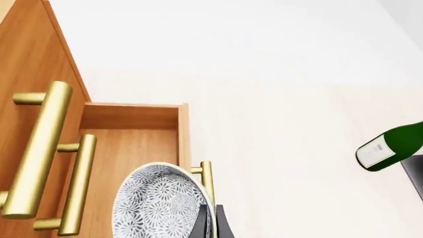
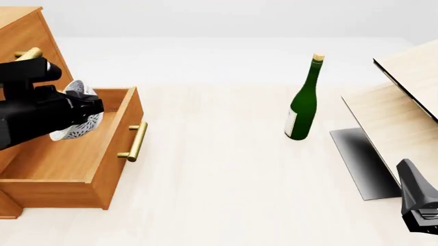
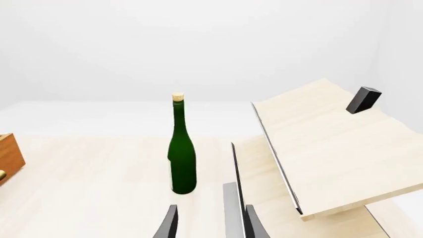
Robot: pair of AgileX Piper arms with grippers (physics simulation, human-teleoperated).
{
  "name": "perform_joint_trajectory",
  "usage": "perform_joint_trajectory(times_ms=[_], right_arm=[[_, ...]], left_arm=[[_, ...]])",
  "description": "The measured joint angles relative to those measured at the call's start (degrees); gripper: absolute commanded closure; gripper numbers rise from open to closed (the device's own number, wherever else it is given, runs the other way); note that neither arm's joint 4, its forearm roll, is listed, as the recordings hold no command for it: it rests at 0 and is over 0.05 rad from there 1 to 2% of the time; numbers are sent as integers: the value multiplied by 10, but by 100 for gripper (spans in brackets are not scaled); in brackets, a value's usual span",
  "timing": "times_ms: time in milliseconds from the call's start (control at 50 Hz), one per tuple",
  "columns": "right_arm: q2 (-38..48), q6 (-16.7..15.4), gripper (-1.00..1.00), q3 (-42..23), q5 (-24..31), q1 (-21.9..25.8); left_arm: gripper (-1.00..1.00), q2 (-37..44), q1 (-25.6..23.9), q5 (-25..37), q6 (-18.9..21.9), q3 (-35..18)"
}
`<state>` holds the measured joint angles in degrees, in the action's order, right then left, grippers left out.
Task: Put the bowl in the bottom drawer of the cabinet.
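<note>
The cabinet (image 2: 27,36) stands at the far left with its bottom drawer (image 2: 122,154) pulled out. My left gripper (image 2: 89,110) is shut on the rim of the white speckled bowl (image 2: 74,131), holding it tilted on its side above the drawer's back part. In the left wrist view the bowl (image 1: 158,203) hangs over the drawer's wooden floor (image 1: 132,148), with the left gripper (image 1: 211,220) pinching its rim beside the drawer's brass handle (image 1: 207,178). My right gripper (image 3: 211,222) is open and empty, low at the near right, far from the cabinet.
A green wine bottle (image 2: 301,110) stands upright in the middle of the table. Pale slanted wooden boards (image 2: 403,102) with a dark base panel (image 2: 362,159) fill the right side, close to the right arm (image 2: 419,205). Upper drawer handles (image 1: 39,148) jut out above the open drawer.
</note>
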<state>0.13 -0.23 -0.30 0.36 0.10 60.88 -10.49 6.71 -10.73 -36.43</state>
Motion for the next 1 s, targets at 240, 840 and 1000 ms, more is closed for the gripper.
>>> perform_joint_trajectory(times_ms=[240, 840, 1000], right_arm=[[0, 0, -100, 0, 0, 0], [0, 0, -100, 0, 0, 0], [0, 0, -100, 0, 0, 0]], left_arm=[[100, 16, 9, -16, 2, 10], [100, 48, 37, -46, 31, 23], [100, 59, 43, -52, 40, 25]])
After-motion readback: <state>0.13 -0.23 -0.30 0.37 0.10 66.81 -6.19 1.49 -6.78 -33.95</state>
